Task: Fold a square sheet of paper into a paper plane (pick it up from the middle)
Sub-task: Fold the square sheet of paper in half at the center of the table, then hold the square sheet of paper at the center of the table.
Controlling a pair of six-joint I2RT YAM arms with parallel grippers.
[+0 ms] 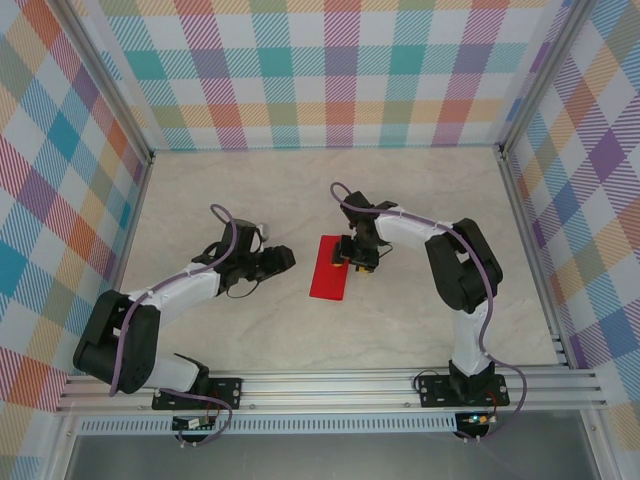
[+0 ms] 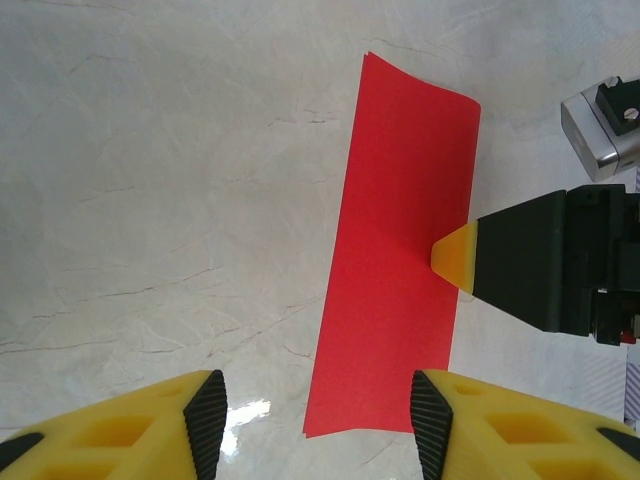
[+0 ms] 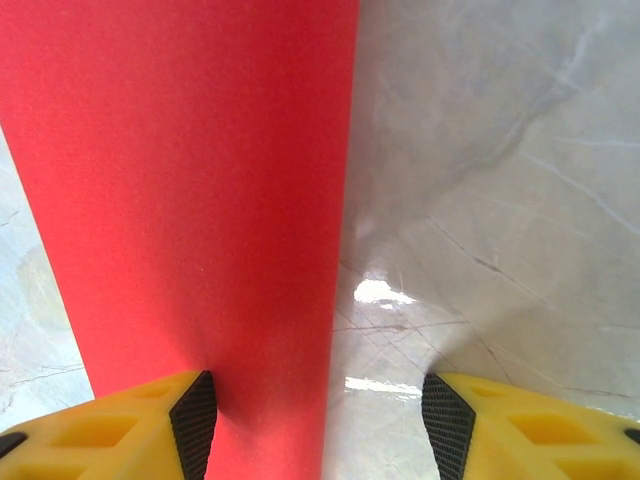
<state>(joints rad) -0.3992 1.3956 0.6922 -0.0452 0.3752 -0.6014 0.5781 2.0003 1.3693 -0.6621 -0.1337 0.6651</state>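
Found in the top view: the square sheet of paper (image 1: 328,268), lying flat on the table (image 1: 250,330) as a narrow red rectangle, so probably folded once in half already. No dart shape yet. Judged to be early in the task, at the pressing of the centre crease or just before the corner folds. Side of the fold: cannot tell.

At the right long edge of the sheet, about halfway along: the right gripper (image 1: 351,262), fingers spread, pinching nothing. In its own wrist view, one finger (image 3: 192,420) over the red paper and the other over bare table right of the sheet. From the left wrist view, a yellow fingertip (image 2: 452,258) touching that same edge, seemingly holding the paper down.

Just left of the sheet, apart from it: the left gripper (image 1: 283,260), fingers (image 2: 205,420) also spread and holding nothing. One short end of the sheet in view between them, not gripped. Opposite short end slightly curled up at one corner, not fully flat.

Next, probably: keep the right fingertip down on the edge as an anchor, bring the left gripper to a corner of the sheet, and pinch the paper there for the fold. Calls for a low and gentle approach. Thin paper on a smooth table, so easy to push away instead of lifting.
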